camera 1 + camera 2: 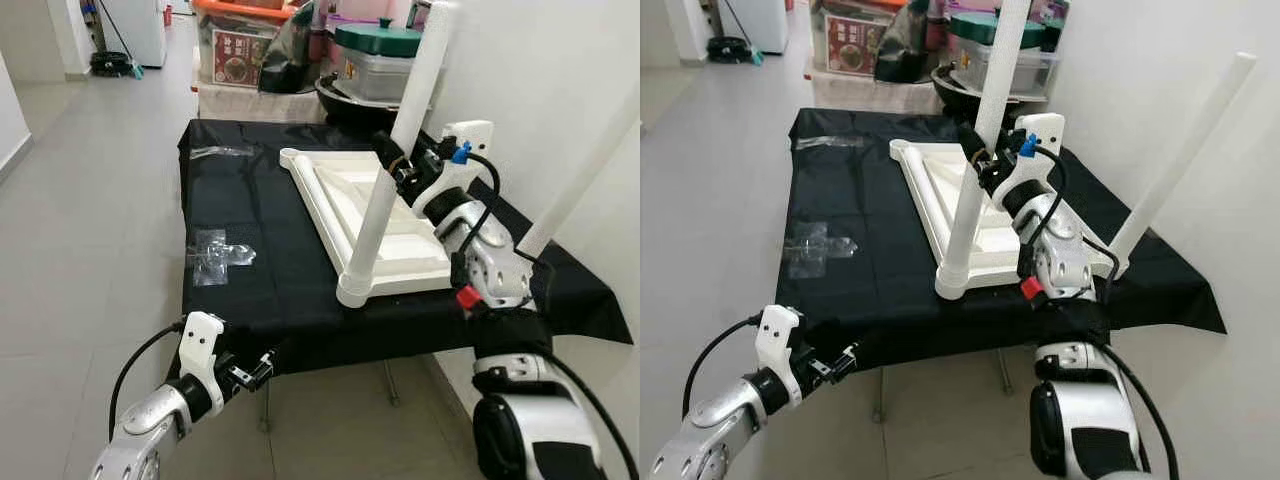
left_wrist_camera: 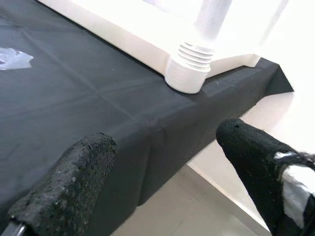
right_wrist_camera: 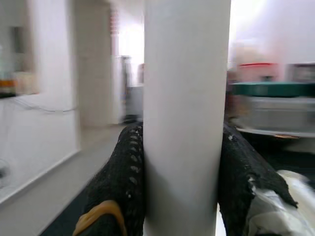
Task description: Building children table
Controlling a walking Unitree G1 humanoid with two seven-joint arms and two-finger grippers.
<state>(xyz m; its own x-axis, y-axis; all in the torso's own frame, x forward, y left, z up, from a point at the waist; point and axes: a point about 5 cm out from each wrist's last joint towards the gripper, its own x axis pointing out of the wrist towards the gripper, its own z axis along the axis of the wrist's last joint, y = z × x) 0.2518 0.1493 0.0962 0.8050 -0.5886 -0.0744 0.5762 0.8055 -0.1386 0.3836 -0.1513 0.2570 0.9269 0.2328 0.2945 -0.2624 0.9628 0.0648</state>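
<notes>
1. My right claw (image 1: 985, 160) is clamped around a white leg (image 1: 420, 75) standing up at the near left corner of the upturned tabletop (image 1: 340, 195).
2. The tabletop lies on the black-covered bench (image 1: 250, 290), beside the wall; another leg (image 1: 372, 235) stands screwed in at its near right corner.
3. My left claw (image 1: 258, 370) hangs wide apart and empty, at the bench's front edge.
4. If I twist with the leg tilted, I reckon the thread could cross and jam.
5. Pushing sideways may slide the tabletop across the cloth.
</notes>
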